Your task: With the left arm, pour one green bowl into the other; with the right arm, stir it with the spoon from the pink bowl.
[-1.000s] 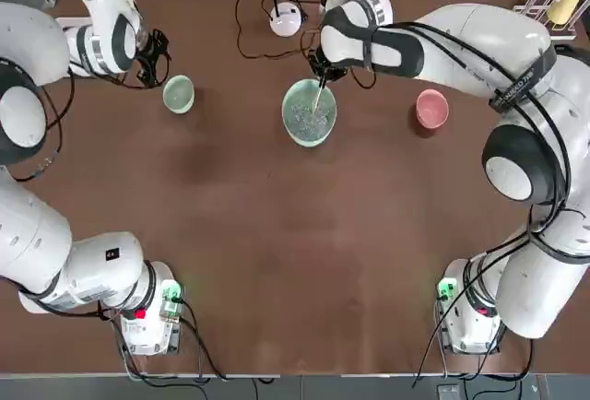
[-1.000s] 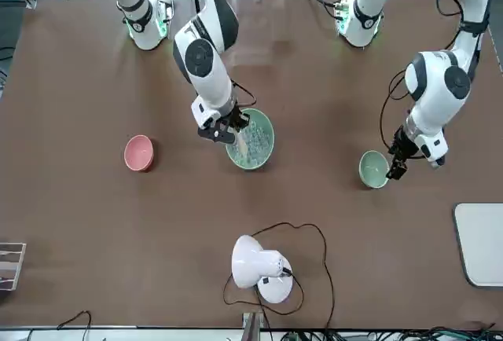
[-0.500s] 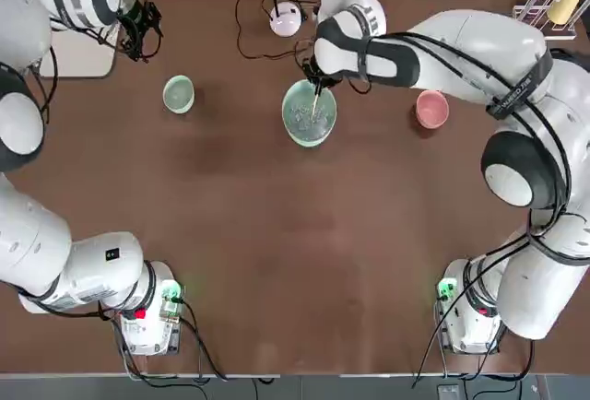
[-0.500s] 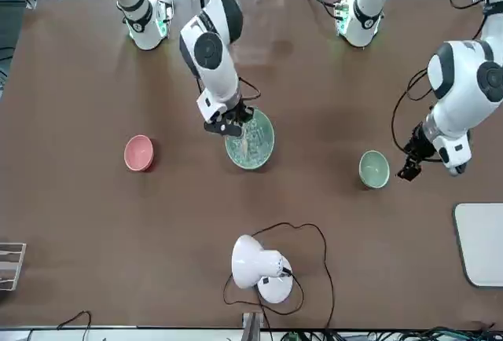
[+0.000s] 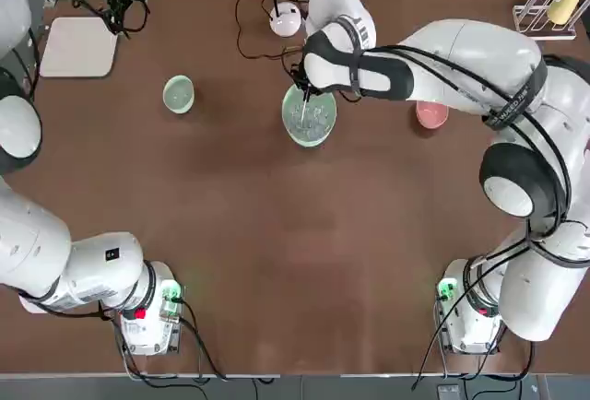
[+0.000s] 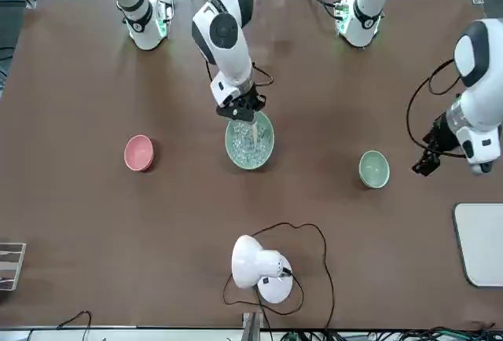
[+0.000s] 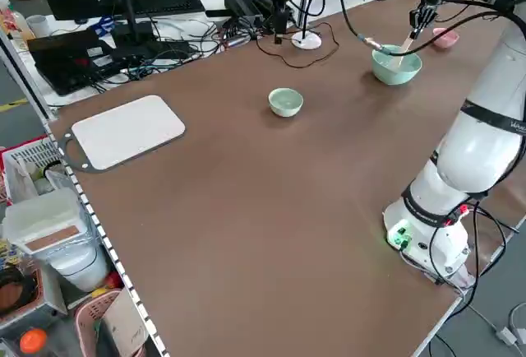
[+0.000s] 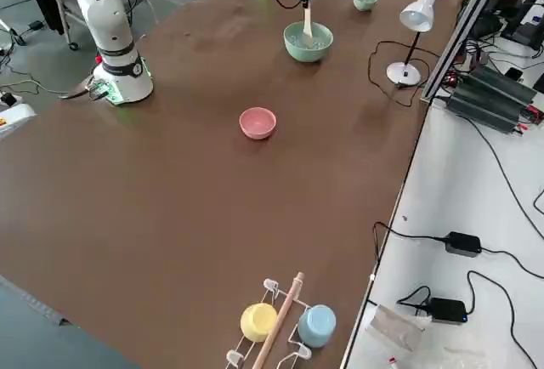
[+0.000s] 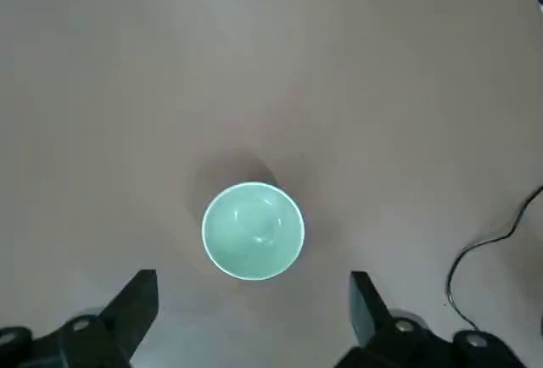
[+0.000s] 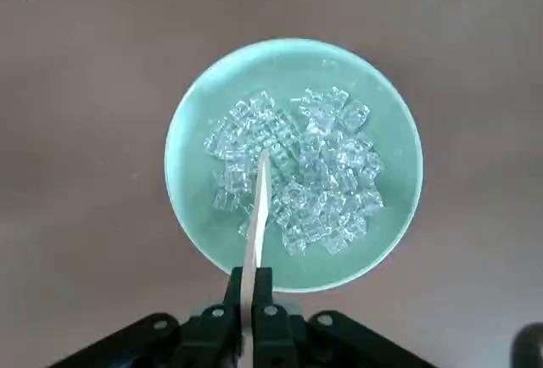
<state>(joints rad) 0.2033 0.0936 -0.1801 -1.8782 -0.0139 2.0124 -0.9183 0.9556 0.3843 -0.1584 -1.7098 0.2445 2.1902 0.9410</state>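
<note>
Brown table (image 5: 277, 234): right gripper (image 10: 252, 293) clamps the spoon (image 10: 257, 207) by its handle, tip pointing straight away into the big bowl's (image 10: 191, 122) clear chunks. Left gripper (image 9: 253, 321) is spread wide, holding nothing.

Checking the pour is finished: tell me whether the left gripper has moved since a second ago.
Yes. The left gripper has drawn away from the small green bowl, mostly straight up.
</note>
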